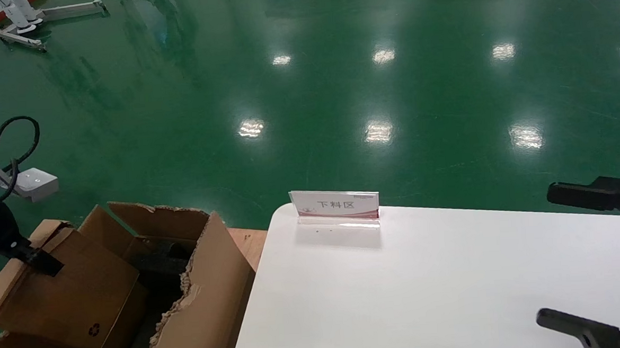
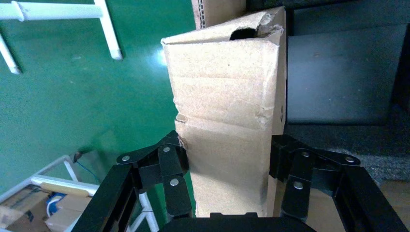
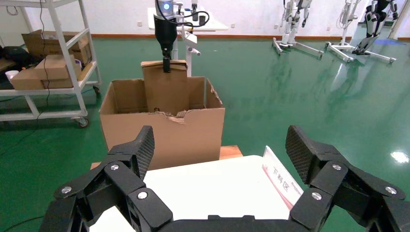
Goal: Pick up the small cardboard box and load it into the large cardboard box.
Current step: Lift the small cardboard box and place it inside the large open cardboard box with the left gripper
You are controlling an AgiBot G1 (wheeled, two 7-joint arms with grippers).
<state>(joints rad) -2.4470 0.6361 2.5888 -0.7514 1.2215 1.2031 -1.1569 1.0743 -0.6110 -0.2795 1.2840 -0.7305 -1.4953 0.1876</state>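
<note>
The small cardboard box (image 1: 61, 293) is flat and brown, with a black recycling symbol near its low corner. It hangs tilted, its lower part down inside the large cardboard box (image 1: 209, 285). My left gripper (image 1: 38, 260) is shut on its upper edge. In the left wrist view the small cardboard box (image 2: 227, 121) fills the gap of the left gripper (image 2: 227, 164), both fingers pressed on its faces. The large cardboard box (image 3: 193, 135) has a ragged rim and black foam (image 1: 160, 261) inside. My right gripper (image 3: 220, 145) hovers open and empty over the white table (image 1: 428, 295).
A small sign stand (image 1: 335, 207) sits at the table's far edge. The large carton rests on a wooden pallet (image 1: 247, 241) beside the table. A shelf trolley with cartons (image 3: 48, 72) stands beyond it, on the green floor.
</note>
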